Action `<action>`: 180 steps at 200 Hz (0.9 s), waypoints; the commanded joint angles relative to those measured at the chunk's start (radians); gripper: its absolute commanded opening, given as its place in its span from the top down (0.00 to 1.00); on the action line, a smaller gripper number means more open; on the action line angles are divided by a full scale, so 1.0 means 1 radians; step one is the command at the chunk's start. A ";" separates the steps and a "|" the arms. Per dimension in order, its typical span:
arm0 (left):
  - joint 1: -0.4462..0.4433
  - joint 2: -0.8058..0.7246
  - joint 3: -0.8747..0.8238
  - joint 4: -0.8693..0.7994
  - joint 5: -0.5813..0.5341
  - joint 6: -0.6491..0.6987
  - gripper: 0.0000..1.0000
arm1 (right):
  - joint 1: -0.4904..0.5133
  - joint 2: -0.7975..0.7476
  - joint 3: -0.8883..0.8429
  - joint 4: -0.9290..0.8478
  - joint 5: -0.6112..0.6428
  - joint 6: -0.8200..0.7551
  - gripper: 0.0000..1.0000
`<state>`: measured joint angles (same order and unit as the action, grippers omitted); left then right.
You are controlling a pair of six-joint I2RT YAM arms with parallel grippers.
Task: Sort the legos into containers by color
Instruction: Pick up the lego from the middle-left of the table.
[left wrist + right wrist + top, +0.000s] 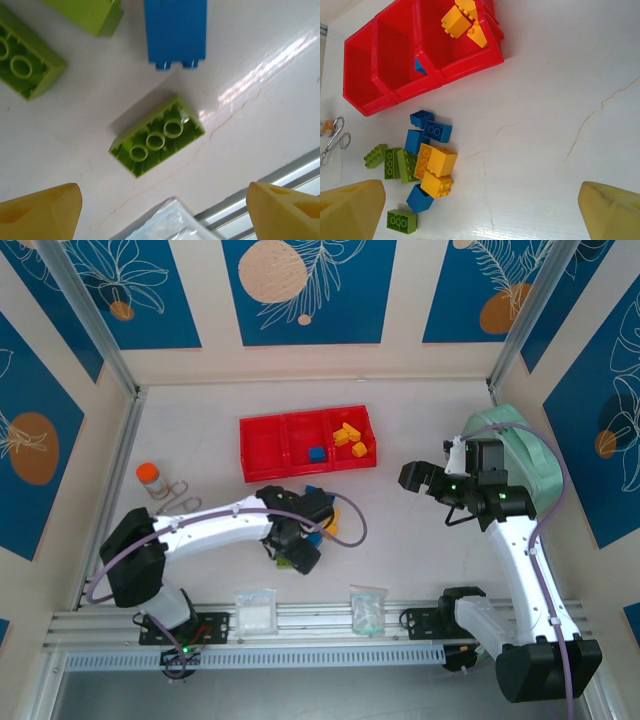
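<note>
While right gripper (pixel 482 210) gapes, open left gripper (pixel 161 200) hovers over three green legos (pixel 157 135).

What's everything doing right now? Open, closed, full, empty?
Left gripper: open, empty, above upside-down green brick.
Right gripper: open, empty.
Red tray: yellow bricks in right bin, blue brick in middle, left bin empty.
Loose bricks: piled, unsorted.
Bottle: upright, capped.
</note>
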<state>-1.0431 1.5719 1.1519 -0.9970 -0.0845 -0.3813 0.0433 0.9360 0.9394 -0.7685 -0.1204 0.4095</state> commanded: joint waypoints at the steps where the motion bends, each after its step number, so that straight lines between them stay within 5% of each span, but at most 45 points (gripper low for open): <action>1: 0.002 -0.020 -0.034 -0.024 -0.015 0.068 0.14 | -0.002 0.008 0.008 0.015 -0.033 0.006 0.01; 180: 0.046 0.080 -0.121 0.242 0.085 0.217 0.20 | -0.002 0.016 0.012 0.002 -0.017 0.000 0.01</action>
<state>-1.0035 1.6341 1.0161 -0.7837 -0.0395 -0.2165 0.0433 0.9539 0.9401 -0.7624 -0.1242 0.4091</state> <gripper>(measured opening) 0.804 0.992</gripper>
